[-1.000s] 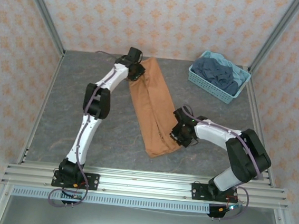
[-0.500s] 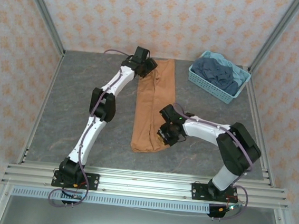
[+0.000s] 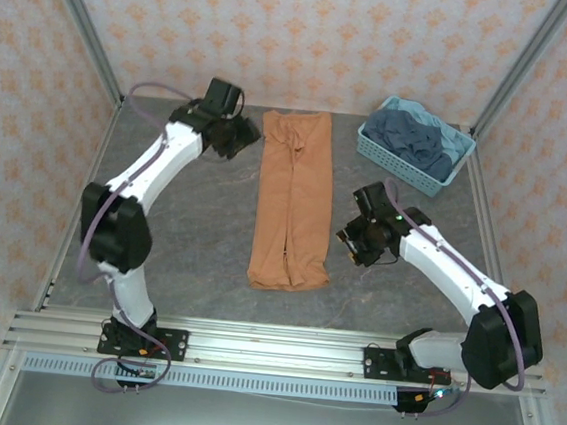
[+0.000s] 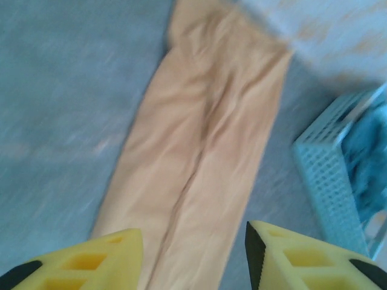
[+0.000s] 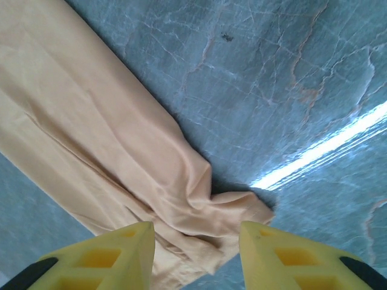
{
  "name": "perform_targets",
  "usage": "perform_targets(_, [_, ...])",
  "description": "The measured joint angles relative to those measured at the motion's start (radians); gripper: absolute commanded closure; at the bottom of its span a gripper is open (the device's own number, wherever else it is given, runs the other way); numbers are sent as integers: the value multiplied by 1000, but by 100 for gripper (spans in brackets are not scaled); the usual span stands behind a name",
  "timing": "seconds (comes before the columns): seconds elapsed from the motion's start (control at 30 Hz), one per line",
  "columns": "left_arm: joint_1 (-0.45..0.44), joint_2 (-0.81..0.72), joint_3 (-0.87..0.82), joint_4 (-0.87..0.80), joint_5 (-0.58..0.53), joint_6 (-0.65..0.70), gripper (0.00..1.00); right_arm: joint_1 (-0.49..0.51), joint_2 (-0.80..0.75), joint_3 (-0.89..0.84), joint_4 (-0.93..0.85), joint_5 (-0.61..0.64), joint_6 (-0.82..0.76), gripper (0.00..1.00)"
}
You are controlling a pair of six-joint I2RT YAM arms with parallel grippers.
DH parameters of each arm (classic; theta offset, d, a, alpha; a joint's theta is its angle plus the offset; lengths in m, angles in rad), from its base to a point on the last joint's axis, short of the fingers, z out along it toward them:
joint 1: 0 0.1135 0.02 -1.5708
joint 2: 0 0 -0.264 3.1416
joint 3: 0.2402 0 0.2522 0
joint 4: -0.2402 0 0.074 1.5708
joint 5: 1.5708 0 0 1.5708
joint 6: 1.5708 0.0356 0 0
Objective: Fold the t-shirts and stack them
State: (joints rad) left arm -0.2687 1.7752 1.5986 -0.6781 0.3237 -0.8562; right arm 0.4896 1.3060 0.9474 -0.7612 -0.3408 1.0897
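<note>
Lying lengthwise down the middle of the grey stone-patterned counter, the orange-tan cloth t-shirt forms a long narrow strip running from near to far, with a seam-like crease along its centre. No print or lettering shows on the upper face. The left gripper hovers just left of the strip's far end, jaws apart with nothing between them. The right gripper hovers just right of the strip's near portion, likewise parted and empty, clear of the cloth. The right wrist view shows the near right corner rumpled and bunched, not flat. The dark navy blue t-shirts sit heaped in the light blue plastic lattice basket at the far right, well apart from the strip. Assessment: the lengthwise fold appears done and the end-to-end fold not yet begun. To do this well, smooth the bunched corner first, then pinch every layer at both corners of one end, since a grip on the top layer alone would pull the strip open. Lift low, carry that end evenly over the other so the side edges line up, and release both corners together to avoid skew.
</note>
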Motion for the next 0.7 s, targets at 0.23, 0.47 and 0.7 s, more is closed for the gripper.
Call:
perform_targets(0.23, [-115,-228,-639,33,142,-53,56,1,73,-9,-23,-96,-229,53])
perform_targets(0.47, [-248,-313,-845,151,182,-168,55,72,207,-64,18,-147,-325,54])
perform_targets(0.7, [-360,-301,-853,255,182,-228,55,93,259,-82,70,-146,-346,59])
